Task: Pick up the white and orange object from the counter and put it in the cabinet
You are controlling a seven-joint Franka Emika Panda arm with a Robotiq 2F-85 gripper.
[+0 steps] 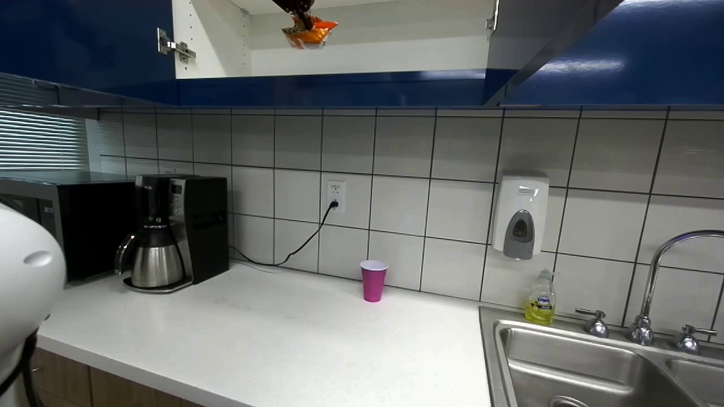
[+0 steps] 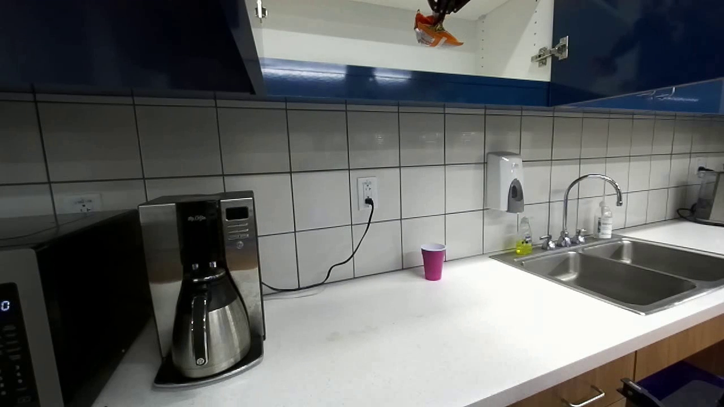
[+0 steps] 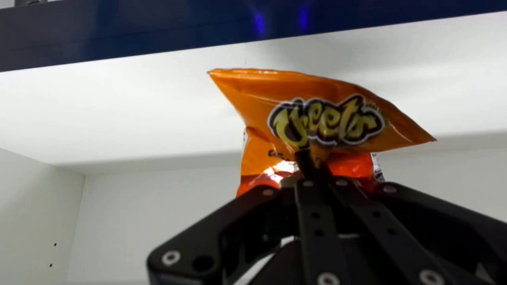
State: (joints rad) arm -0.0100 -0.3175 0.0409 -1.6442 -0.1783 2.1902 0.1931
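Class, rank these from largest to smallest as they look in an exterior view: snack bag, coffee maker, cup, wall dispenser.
1. Coffee maker
2. Wall dispenser
3. Snack bag and cup: too alike to rank.

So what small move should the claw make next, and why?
Probably ease the bag farther into the cabinet: the claw grips it and it shows above the blue edge in both exterior views, but whether it's past that edge is unclear.
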